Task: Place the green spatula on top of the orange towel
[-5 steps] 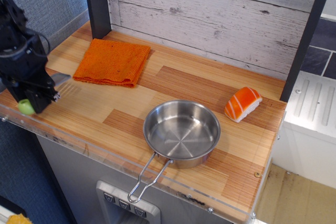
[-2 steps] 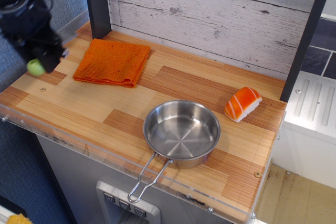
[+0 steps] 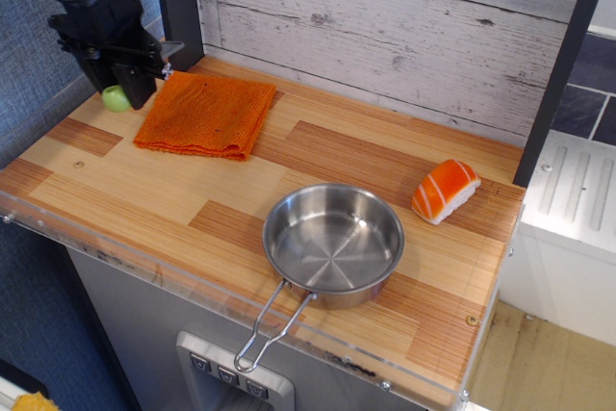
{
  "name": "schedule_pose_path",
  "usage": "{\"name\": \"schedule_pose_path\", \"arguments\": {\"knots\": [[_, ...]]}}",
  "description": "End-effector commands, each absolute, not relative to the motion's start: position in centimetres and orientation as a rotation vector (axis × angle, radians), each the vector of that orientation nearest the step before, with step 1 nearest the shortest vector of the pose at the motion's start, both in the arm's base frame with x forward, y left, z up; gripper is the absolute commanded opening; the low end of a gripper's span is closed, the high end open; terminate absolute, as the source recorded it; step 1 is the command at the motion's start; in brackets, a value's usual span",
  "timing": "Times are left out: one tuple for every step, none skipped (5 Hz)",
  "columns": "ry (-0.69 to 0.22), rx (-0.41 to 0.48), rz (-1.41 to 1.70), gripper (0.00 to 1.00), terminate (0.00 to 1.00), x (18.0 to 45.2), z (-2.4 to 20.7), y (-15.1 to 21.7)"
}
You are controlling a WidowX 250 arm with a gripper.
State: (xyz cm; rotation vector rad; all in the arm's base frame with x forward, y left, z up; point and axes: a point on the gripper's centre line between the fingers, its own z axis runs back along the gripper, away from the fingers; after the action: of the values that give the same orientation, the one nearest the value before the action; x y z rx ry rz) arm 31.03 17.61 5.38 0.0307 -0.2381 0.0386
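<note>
- The gripper (image 3: pixel 130 72) is up at the far left corner of the tabletop (image 3: pixel 192 199), right beside the dark post (image 3: pixel 178 2) that stands against the plank wall (image 3: pixel 385 16).
- It is clenched on the green spatula (image 3: pixel 117 98): the rounded light-green end of the handle pokes out below the black body, and a grey sliver of the blade shows on the other side, pointing toward the post.
- How far the spatula sits above the wood I cannot tell from here; most of it is hidden by the gripper.
- The orange towel (image 3: pixel 207 115) lies folded and flat just to the right of the gripper, its left edge beside or slightly under it.
- The spatula is at the towel's left edge, not lying on the cloth.
- Toward the front, well apart from the towel, there is a steel pan (image 3: pixel 333 244), upright, its wire handle (image 3: pixel 269 329) reaching out over the front edge of the tabletop.
- Off to the right of the pan, near it but not touching, a piece of salmon sushi (image 3: pixel 446 191) rests on the wood, orange with white stripes.
- A white ridged surface (image 3: pixel 573 194) sits beyond the right end of the tabletop.
</note>
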Motion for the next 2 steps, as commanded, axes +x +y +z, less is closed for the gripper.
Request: {"name": "schedule_pose_path", "arguments": {"knots": [[-0.235,0.056,0.009,0.00,0.00,33.6,4.1,17.1],[-0.217,0.051,-0.003,0.00,0.00,34.2,2.7,15.8]]}}
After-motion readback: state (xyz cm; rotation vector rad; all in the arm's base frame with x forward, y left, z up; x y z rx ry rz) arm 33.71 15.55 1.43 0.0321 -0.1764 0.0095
